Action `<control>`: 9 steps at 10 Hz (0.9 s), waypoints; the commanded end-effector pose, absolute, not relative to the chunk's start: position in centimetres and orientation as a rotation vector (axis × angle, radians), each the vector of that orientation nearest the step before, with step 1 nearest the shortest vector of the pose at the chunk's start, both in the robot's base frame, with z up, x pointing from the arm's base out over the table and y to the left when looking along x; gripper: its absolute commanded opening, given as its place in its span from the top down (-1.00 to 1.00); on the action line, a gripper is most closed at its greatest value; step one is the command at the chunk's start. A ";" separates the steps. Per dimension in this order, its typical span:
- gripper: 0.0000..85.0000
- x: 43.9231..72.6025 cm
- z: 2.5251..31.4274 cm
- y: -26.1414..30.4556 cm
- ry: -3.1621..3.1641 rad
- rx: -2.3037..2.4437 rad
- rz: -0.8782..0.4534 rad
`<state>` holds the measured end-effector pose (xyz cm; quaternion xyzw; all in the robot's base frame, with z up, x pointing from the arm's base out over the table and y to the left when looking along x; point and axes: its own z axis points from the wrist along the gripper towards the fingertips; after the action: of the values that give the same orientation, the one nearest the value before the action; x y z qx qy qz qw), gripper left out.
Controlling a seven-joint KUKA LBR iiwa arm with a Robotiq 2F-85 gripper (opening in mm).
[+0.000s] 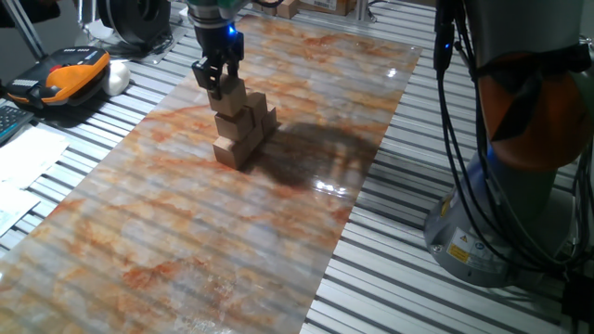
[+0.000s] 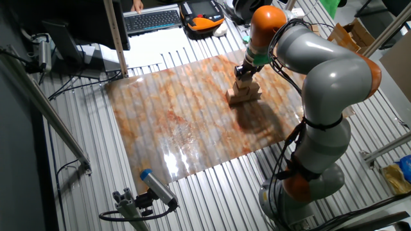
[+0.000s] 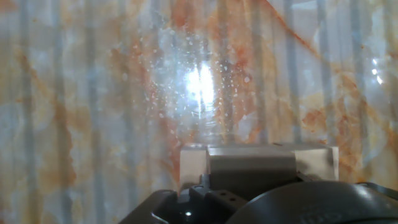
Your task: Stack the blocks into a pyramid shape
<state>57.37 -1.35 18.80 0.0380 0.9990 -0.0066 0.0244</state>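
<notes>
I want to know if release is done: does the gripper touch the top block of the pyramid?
Yes, it still touches it. In one fixed view the gripper sits at the top block, with its fingers closed on it.

Marbled mat (image 1: 232, 223); keyboard (image 2: 153, 19); orange-black device (image 1: 70, 76); papers (image 1: 23, 167)

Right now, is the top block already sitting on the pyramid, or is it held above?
Cannot tell for sure. The gripper is at the top block of the pyramid; any gap below is too small to see.

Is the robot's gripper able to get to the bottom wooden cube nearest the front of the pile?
Probably yes: the gripper sits at the pyramid's top, and that tan wooden cube has open marbled board around it.
</notes>
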 end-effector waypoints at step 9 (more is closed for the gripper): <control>1.00 57.4 18.8 -1.4 3.109 0.059 -0.037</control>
<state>57.39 -1.40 18.81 0.0189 0.9996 -0.0124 0.0157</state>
